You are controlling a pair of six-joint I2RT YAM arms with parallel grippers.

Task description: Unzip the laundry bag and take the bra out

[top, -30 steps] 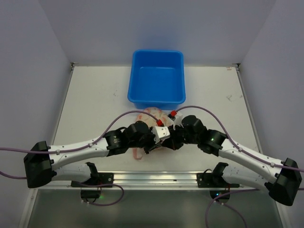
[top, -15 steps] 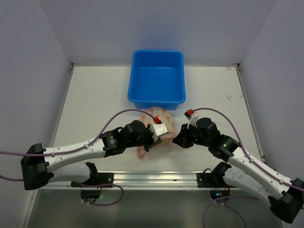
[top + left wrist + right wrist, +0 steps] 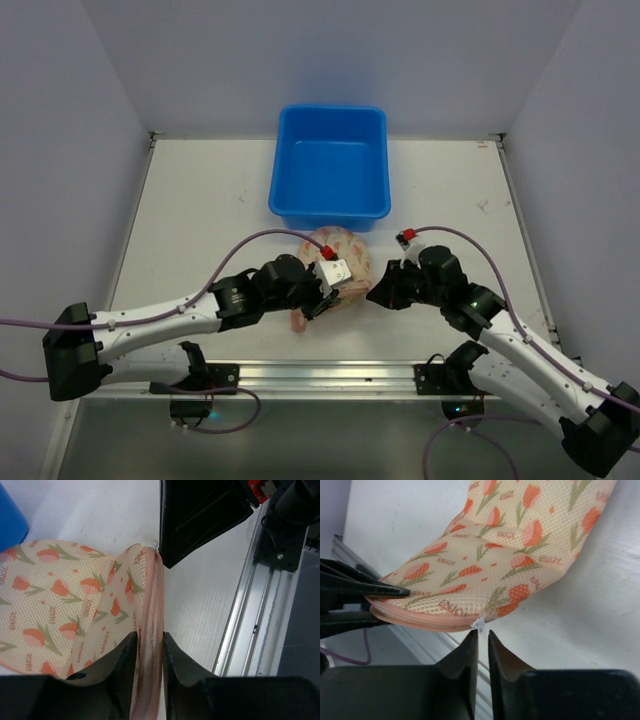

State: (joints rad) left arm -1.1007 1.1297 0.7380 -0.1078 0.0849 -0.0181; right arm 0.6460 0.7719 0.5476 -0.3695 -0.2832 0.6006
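I see the laundry bag (image 3: pixel 520 545) as fine open-mesh cloth, matt and slightly rough, edged in smoother pink zipper tape (image 3: pixel 150 605). The left gripper (image 3: pixel 149 637) looks like matt black plastic. The blue tub (image 3: pixel 330 212) is glossy, smooth plastic; the counter (image 3: pixel 200 220) matt white; the rail (image 3: pixel 250 615) brushed metal.

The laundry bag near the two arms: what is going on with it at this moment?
The left gripper has its jaws closed on the pink zipper edging of the laundry bag. The right gripper, jaws almost shut, sits right at the small white zipper pull; whether it grips the pull is unclear. The bag looks closed along this edge. A blue tub stands behind it.
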